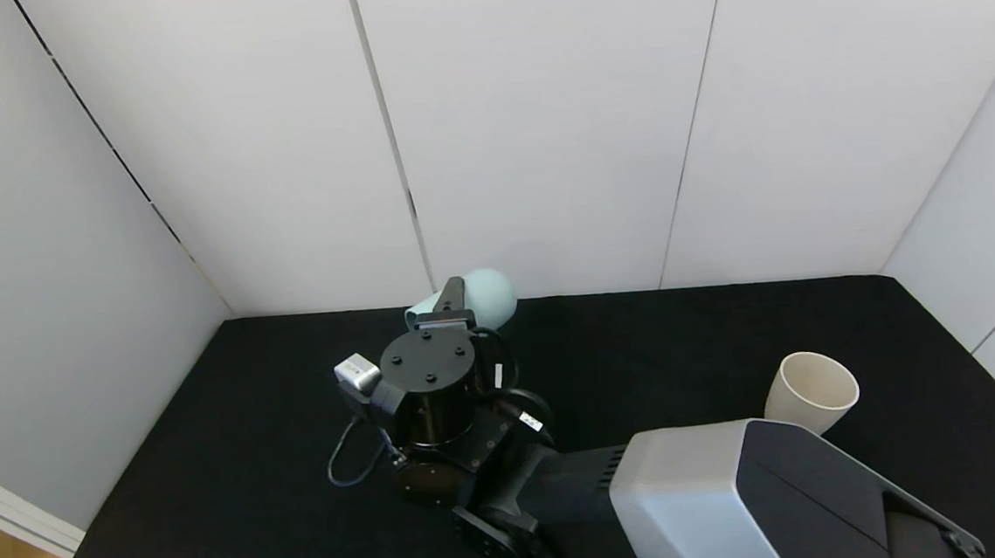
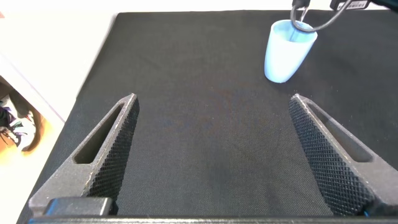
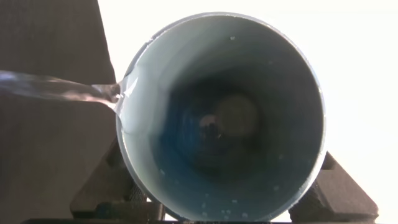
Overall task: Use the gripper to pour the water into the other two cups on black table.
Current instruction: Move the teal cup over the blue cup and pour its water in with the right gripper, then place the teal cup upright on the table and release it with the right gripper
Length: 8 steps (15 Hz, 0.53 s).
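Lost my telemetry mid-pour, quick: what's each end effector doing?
Left end effector: open, empty.
Right end effector: closed on the tipped teal cup, pouring.

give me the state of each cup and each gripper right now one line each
Teal cup: tipped over, gripped, water streaming from its rim.
Light blue cup: upright on the black table; its contents cannot be seen.
Cream cup: upright, looks empty.
Right gripper: shut on the teal cup, raised over the table.
Left gripper: open, holding nothing.
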Motion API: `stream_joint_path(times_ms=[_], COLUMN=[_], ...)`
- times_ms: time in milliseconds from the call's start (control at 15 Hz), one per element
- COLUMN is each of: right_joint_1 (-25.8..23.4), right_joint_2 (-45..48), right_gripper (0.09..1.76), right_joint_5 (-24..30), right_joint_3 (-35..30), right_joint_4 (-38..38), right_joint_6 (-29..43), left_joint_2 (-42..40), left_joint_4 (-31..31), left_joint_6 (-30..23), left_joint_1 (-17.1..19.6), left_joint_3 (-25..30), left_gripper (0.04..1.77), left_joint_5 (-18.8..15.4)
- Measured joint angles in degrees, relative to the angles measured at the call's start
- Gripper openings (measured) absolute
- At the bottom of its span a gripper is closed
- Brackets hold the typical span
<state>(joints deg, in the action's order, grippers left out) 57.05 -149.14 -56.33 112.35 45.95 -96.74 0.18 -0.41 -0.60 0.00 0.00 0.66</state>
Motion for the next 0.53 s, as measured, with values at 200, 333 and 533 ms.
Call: stream_joint_path(times_ms=[200,333,533], right_joint_1=[-0.13,-0.13,-0.22], right_joint_2=[1.16,2.54,6.22], right_gripper=[1.19,1.19,1.19], right_joint_5=[0.0,0.05,0.38], right_joint_3=[-1.88,-5.53,-13.65], right_joint_4=[-0.28,-0.63,-6.34], right_joint_6=[3.61,6.92,18.86], left_joint_2=[0.0,0.0,0.0], left_joint_4=[0.0,0.0,0.01], left_joint_6=[0.0,0.0,0.0], left_joint_1=[0.0,0.0,0.0], left_joint_3=[0.0,0.0,0.0], left_gripper=[1.72,1.72,1.72], left_joint_5=[0.0,0.02,0.0])
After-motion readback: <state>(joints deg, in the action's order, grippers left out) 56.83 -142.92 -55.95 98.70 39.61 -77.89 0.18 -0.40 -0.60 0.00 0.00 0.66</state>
